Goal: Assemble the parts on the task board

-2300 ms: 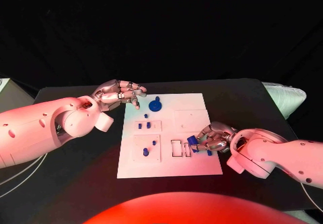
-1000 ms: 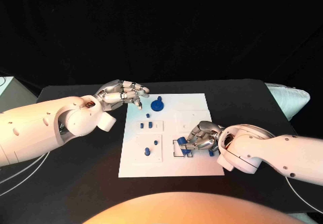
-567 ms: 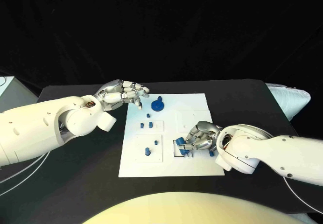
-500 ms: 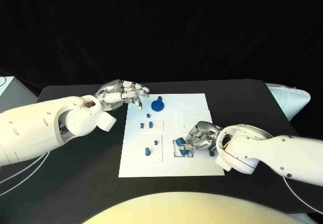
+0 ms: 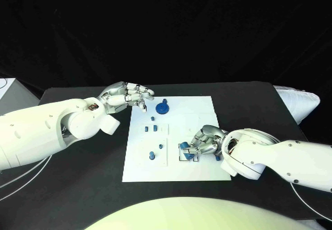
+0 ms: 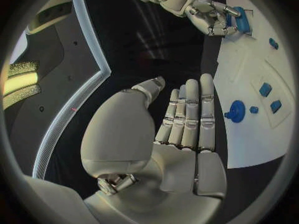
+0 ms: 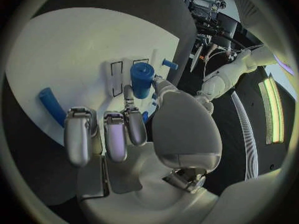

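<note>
The white task board lies mid-table. My right hand hovers low over the board's near right part and pinches a blue part between thumb and finger. In the right wrist view that blue part sits just above the outlined rectangular slots. A second blue piece lies loose on the board beside the fingers. My left hand rests at the board's far left corner, holding nothing, with its fingers partly curled. A round blue part stands near it.
Small blue pieces stand in the left-hand plates. A white padded object sits off the table's right edge, and a pale box at the left edge. Bare black tabletop surrounds the board.
My right hand has carried the blue part leftward over the board to the slots and holds it there. The left hand has stayed put.
</note>
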Controlling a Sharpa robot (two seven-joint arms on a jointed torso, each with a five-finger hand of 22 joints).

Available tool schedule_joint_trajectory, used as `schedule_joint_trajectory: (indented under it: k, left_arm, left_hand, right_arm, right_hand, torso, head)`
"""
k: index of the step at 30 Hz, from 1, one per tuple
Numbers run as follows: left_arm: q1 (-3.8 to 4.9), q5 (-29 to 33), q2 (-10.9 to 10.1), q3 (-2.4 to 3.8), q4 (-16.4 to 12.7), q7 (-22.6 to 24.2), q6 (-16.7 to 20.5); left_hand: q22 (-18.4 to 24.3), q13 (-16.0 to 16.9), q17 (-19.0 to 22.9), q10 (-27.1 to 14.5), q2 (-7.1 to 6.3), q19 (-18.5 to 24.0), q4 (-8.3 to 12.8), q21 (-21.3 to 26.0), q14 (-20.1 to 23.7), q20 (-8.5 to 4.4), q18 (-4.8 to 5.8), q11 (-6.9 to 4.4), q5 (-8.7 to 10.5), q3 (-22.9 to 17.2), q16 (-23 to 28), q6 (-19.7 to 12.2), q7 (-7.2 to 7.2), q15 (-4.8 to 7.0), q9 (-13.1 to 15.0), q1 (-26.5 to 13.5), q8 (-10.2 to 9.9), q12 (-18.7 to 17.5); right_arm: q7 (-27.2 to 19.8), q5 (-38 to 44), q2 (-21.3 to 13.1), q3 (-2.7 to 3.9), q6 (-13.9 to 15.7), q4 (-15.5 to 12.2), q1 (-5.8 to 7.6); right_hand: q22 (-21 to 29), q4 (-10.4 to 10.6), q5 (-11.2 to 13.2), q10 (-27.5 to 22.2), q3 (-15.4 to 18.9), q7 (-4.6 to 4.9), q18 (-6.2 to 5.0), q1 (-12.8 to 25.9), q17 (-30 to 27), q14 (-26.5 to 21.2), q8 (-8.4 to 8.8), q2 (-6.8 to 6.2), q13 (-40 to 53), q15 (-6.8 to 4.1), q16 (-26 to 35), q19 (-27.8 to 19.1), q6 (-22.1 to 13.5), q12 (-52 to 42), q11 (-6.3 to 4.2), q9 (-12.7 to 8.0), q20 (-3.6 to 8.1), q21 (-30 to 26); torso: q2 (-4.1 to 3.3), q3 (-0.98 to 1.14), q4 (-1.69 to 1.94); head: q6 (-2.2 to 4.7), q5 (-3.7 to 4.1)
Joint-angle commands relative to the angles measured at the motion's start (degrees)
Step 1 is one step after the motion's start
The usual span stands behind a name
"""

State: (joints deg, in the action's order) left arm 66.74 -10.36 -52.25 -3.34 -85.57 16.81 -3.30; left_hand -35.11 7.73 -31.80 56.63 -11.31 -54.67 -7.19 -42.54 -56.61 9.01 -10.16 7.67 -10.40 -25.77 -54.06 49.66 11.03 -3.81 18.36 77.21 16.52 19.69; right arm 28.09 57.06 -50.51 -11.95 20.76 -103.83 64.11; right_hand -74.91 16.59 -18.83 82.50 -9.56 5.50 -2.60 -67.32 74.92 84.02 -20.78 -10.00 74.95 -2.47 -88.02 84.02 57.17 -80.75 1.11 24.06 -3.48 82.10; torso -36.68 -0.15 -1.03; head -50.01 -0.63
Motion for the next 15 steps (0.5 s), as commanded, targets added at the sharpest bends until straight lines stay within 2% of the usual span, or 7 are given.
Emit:
schedule_joint_trajectory:
  k: [1, 6, 7, 9, 10, 11, 15]
  left_arm:
    - [-0.02, -0.1, 0.0, 0.01, -0.1, 0.4, -1.2]
    - [-0.02, -0.1, 0.0, 0.01, -0.1, 0.4, -1.2]
    - [-0.02, -0.1, 0.0, 0.01, -0.1, 0.4, -1.2]
    - [-0.02, -0.1, 0.0, 0.01, -0.1, 0.4, -1.2]
    - [-0.02, -0.1, 0.0, 0.01, -0.1, 0.4, -1.2]
    - [-0.02, -0.1, 0.0, 0.01, -0.1, 0.4, -1.2]
    - [-0.02, -0.1, 0.0, 0.01, -0.1, 0.4, -1.2]
  left_hand:
    - [0.1, 0.1, 0.1, -0.3, 0.27, 0.3, -0.4, 0.3, 0.2, 0.30, -0.27, 0.04, 0.19, 0.0, 0.3, 0.1, 0.15, -0.08, 0.1, -0.4, 0.0, -0.2]
    - [0.1, 0.1, 0.1, -0.3, 0.27, 0.3, -0.4, 0.3, 0.2, 0.30, -0.27, 0.04, 0.19, 0.0, 0.3, 0.1, 0.15, -0.08, 0.1, -0.4, 0.0, -0.2]
    - [0.1, 0.1, 0.1, -0.3, 0.27, 0.3, -0.4, 0.3, 0.2, 0.30, -0.27, 0.04, 0.19, 0.0, 0.3, 0.1, 0.15, -0.08, 0.1, -0.4, 0.0, -0.2]
    - [0.1, 0.1, 0.1, -0.3, 0.27, 0.3, -0.4, 0.3, 0.2, 0.30, -0.27, 0.04, 0.19, 0.0, 0.3, 0.1, 0.15, -0.08, 0.1, -0.4, 0.0, -0.2]
    - [0.1, 0.1, 0.1, -0.3, 0.27, 0.3, -0.4, 0.3, 0.2, 0.30, -0.27, 0.04, 0.19, 0.0, 0.3, 0.1, 0.15, -0.08, 0.1, -0.4, 0.0, -0.2]
    - [0.1, 0.1, 0.1, -0.3, 0.27, 0.3, -0.4, 0.3, 0.2, 0.30, -0.27, 0.04, 0.19, 0.0, 0.3, 0.1, 0.15, -0.08, 0.1, -0.4, 0.0, -0.2]
    - [0.1, 0.1, 0.1, -0.3, 0.27, 0.3, -0.4, 0.3, 0.2, 0.30, -0.27, 0.04, 0.19, 0.0, 0.3, 0.1, 0.15, -0.08, 0.1, -0.4, 0.0, -0.2]
  right_arm:
    - [0.2, 1.3, 0.1, 0.00, 1.0, 0.2, -0.07]
    - [-0.1, 2.0, 0.3, 0.00, 1.7, 0.4, -0.19]
    - [-0.2, 2.2, 0.3, 0.00, 1.8, 0.4, -0.21]
    - [-0.5, 2.5, 0.3, 0.00, 1.9, 0.4, -0.24]
    - [-0.6, 2.6, 0.3, 0.00, 2.0, 0.4, -0.25]
    - [-0.7, 2.8, 0.3, 0.00, 2.0, 0.4, -0.26]
    - [-1.1, 3.2, 0.2, 0.00, 1.9, 0.3, -0.30]
  right_hand:
    - [-11.1, 0.1, 1.5, 0.0, 0.9, -0.11, 0.79, 1.0, 10.6, 4.9, -0.40, -0.03, 5.6, -0.44, 0.2, 3.4, -0.4, 0.4, -0.10, 0.1, 0.39, -0.3]
    - [-10.8, 0.1, 4.1, -0.4, 3.8, -0.14, 0.67, 3.1, 10.2, 4.8, -1.09, 0.33, 5.3, -0.44, 0.5, 3.2, -0.8, 1.0, -0.11, 0.4, 0.40, -1.0]
    - [-10.8, 0.1, 6.0, -0.5, 5.1, -0.14, 0.66, 3.7, 10.2, 4.8, -1.35, 0.79, 5.2, -0.45, 0.5, 3.2, -0.9, 1.1, -0.12, 0.5, 0.39, -1.1]
    - [-10.8, 0.2, 7.6, -0.5, 7.0, -0.15, 0.63, 4.0, 10.1, 4.8, -1.68, 1.48, 5.3, -0.44, 0.6, 3.1, -1.2, 1.2, -0.10, 0.6, 0.39, -1.3]
    - [-10.7, 0.2, 9.7, -0.6, 9.2, -0.15, 0.61, 4.4, 10.1, 4.8, -1.98, 2.08, 5.3, -0.42, 0.6, 3.1, -1.4, 1.3, -0.08, 0.7, 0.40, -1.4]
    - [-10.8, 0.2, 10.5, -0.6, 10.6, -0.08, 0.61, 4.5, 10.0, 4.8, -2.16, 2.43, 5.2, -0.42, 0.7, 3.1, -1.5, 1.4, -0.12, 0.8, 0.37, -1.4]
    - [-10.7, 0.3, 11.4, -0.7, 12.8, -0.09, 0.56, 4.8, 9.9, 4.7, -2.42, 2.89, 5.2, -0.40, 0.8, 3.1, -1.7, 1.6, -0.07, 0.8, 0.36, -1.7]
  torso:
    - [0.02, -0.01, -0.01]
    - [0.00, 0.00, -0.02]
    - [0.00, 0.01, -0.02]
    - [0.00, 0.02, -0.02]
    - [-0.01, 0.02, -0.02]
    - [0.00, 0.01, -0.02]
    - [0.03, 0.00, -0.03]
  head:
    - [0.01, -0.04]
    - [0.01, -0.08]
    - [0.01, -0.07]
    - [0.01, -0.07]
    - [0.01, -0.05]
    - [0.01, -0.04]
    - [0.01, -0.05]
